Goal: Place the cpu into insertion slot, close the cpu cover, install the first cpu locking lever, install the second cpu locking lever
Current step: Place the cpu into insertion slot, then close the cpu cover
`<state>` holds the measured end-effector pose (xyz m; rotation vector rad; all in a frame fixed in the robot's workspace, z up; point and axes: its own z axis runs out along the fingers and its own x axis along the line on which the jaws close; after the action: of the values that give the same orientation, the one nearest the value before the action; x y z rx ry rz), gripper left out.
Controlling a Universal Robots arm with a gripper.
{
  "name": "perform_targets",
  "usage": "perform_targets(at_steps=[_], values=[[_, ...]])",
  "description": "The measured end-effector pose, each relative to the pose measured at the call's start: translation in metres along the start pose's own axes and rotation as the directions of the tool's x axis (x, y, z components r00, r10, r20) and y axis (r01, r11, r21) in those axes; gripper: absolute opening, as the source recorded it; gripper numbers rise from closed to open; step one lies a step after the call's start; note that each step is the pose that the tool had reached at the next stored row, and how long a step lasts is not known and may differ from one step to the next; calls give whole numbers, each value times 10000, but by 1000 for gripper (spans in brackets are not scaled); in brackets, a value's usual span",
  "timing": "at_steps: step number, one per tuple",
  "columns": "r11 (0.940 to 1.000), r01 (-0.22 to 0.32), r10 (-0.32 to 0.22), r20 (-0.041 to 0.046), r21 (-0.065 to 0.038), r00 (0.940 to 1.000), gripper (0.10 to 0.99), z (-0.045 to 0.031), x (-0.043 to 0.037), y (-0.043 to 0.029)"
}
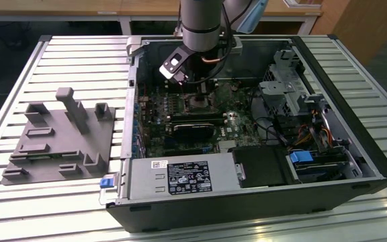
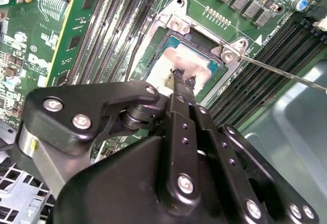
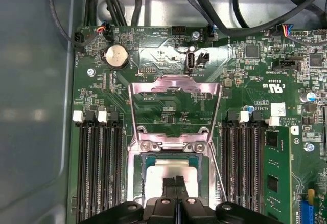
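CPU seated; cover and levers outstanding.
Cpu (image 3: 158,177) lies in insertion slot (image 3: 138,175); pincer (image 3: 176,182) fingers together, tips at its face; cpu cover (image 3: 173,85) raised open; locking lever (image 2: 276,69) apparently unlatched.

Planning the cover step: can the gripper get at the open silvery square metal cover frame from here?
Probably yes: the gripper sits over the pale silver square cpu, and the cover frame stands open right beside it, nothing between.
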<state>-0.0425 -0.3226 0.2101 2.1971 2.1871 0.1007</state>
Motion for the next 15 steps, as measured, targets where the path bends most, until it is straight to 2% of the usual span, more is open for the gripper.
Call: perform_targets(at_steps=[15], values=[[10000, -2, 2, -7, 27, 10000, 106, -52, 1, 4]])
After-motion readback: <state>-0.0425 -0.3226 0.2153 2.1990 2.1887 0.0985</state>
